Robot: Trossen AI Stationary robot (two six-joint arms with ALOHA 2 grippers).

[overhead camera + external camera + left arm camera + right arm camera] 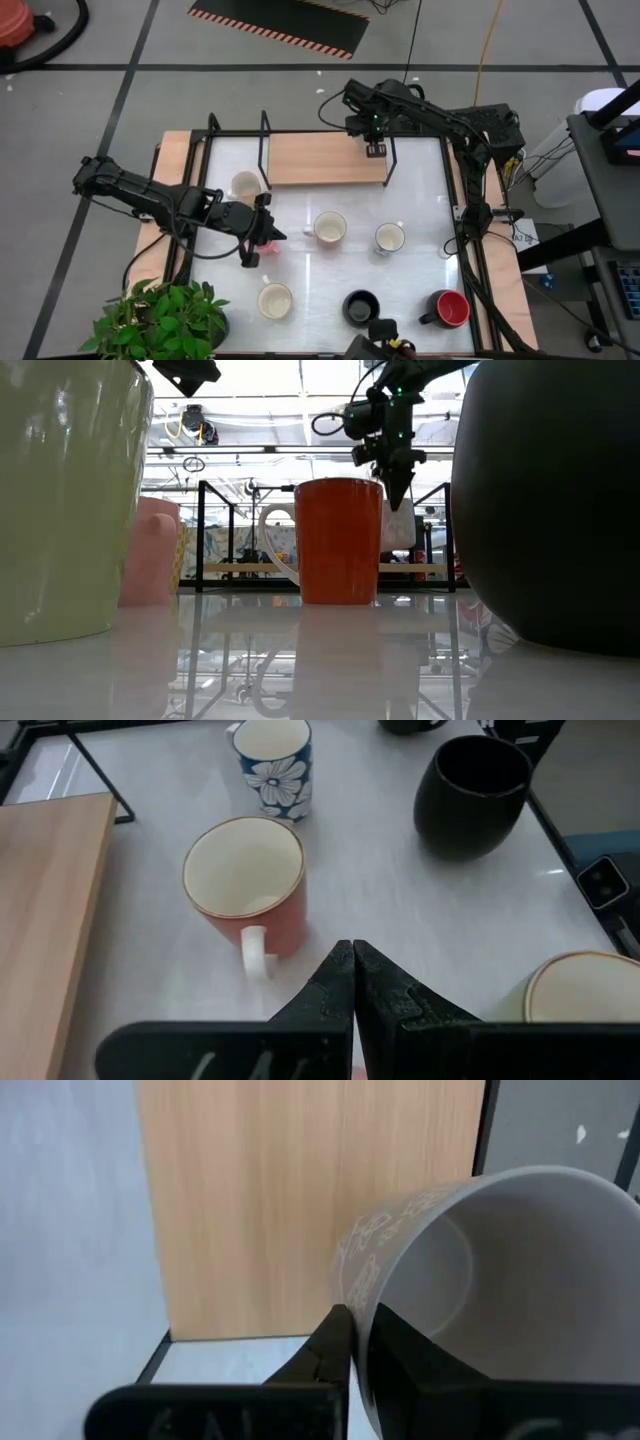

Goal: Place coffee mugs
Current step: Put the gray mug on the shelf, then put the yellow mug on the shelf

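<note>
Both arms were matte black, built of chunky jointed segments with thin dark cables looped along them. The left claw ended in two black tapered fingers with stepped inner edges above a black crossbar. The right claw had matching black fingers; a small green light glowed near its wrist.

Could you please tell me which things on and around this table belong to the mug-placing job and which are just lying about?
Job in hand:
- grey mug, held in the right gripper
- reddish mug
- floral mug
- black mug
- red-and-black mug
- cream mug
- wooden shelf

Just lying about:
- potted plant
- hazard-striped mat
</note>
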